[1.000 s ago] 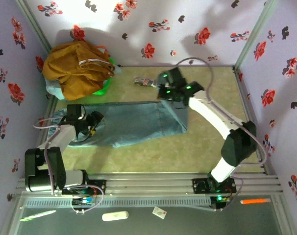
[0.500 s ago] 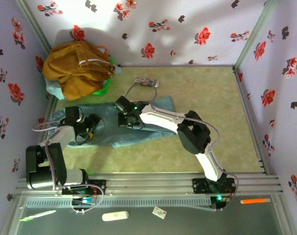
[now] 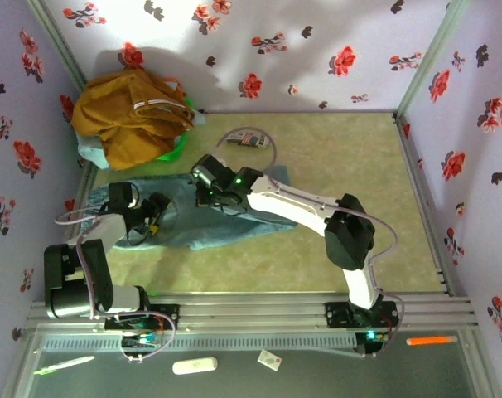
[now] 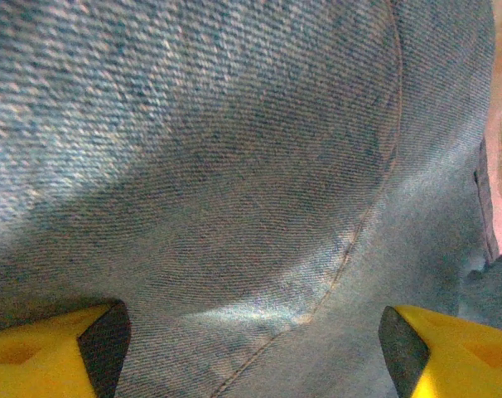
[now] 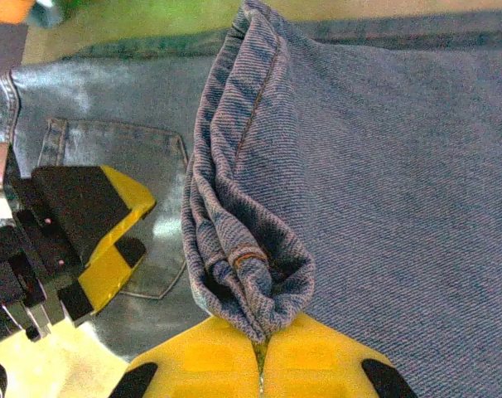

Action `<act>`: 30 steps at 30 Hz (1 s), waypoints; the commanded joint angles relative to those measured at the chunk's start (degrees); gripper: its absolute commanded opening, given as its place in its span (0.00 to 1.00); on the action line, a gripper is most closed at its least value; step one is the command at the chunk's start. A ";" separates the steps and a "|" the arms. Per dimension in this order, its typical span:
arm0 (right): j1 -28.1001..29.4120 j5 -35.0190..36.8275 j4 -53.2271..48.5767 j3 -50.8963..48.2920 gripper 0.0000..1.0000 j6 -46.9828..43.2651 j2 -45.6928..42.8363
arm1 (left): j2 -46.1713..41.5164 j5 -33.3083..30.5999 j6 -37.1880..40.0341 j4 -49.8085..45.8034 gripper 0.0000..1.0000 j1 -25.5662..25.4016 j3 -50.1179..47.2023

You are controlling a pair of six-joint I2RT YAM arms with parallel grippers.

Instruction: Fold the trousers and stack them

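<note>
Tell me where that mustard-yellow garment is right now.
Top view: the mustard-yellow garment is heaped in the far left corner, just beyond the jeans.

We see lilac walls [image 3: 334,33] printed with red flowers — they enclose a pale yellow-green table [image 3: 350,157], brightly lit.

Lab booth, floral walls [image 3: 317,33], aluminium rail [image 3: 251,308]

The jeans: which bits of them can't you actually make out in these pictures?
- Top view: the left claw and its arm cover the left-hand end of the trousers.
- Left wrist view: the denim is too close to tell which part it is.
- Right wrist view: the right claw pinches a bunched hem; the layers inside the fold are hidden.
</note>
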 commanded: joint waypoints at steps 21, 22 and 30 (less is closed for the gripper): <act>-21.10 -9.57 -2.65 -22.30 0.57 -10.25 -15.82 | 6.66 -1.32 5.07 -8.10 0.82 -11.72 16.08; -22.87 -9.65 -3.23 -22.62 0.58 -11.45 -15.65 | 9.01 -1.83 6.14 -8.72 0.81 -12.24 17.79; -31.95 -13.32 -2.35 -24.47 0.65 -18.74 -10.27 | 24.71 -2.77 13.04 -11.41 0.64 -14.93 28.41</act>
